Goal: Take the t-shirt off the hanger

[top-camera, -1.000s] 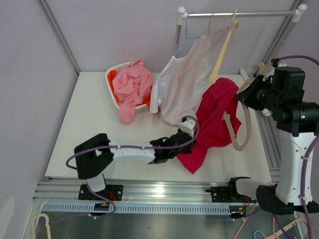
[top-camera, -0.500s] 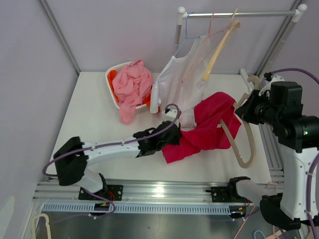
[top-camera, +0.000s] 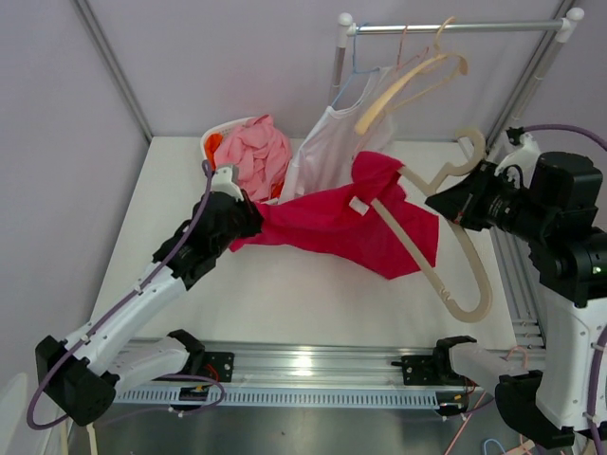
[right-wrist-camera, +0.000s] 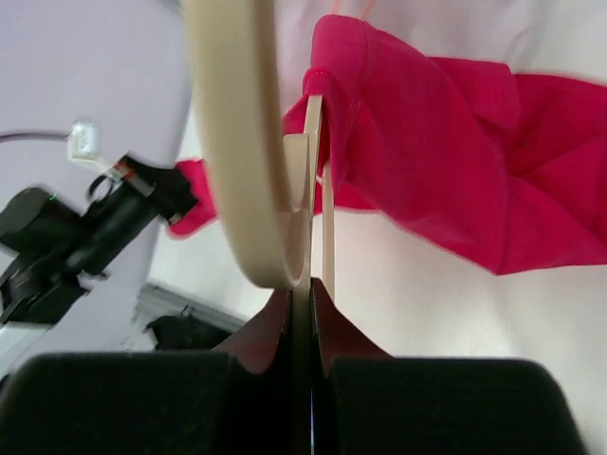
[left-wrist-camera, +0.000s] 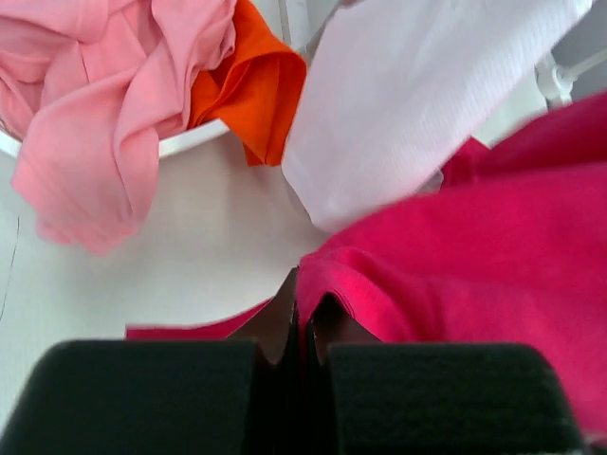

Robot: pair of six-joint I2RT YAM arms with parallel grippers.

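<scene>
The red t-shirt [top-camera: 332,227] hangs stretched over the table between my two grippers. My left gripper [top-camera: 251,220] is shut on its left edge, close to the basket. In the left wrist view the red cloth [left-wrist-camera: 474,265] is pinched between the shut fingers of the left gripper [left-wrist-camera: 303,313]. My right gripper [top-camera: 438,201] is shut on the beige hanger [top-camera: 455,284] near its hook. One hanger arm still runs inside the shirt's neck; the other curves down bare. In the right wrist view the hanger [right-wrist-camera: 242,142] rises from the right gripper [right-wrist-camera: 303,294], with the t-shirt [right-wrist-camera: 436,142] beyond it.
A white basket [top-camera: 211,142] with pink clothes [top-camera: 251,152] and an orange garment [left-wrist-camera: 251,85] stands at the back left. A white shirt [top-camera: 327,156] and an empty beige hanger [top-camera: 408,81] hang on the rail [top-camera: 455,27] behind.
My left gripper has swung far left and back toward the basket, dragging the t-shirt out flat. The right gripper tilted the hanger up. The empty hanger on the rail has swung.
</scene>
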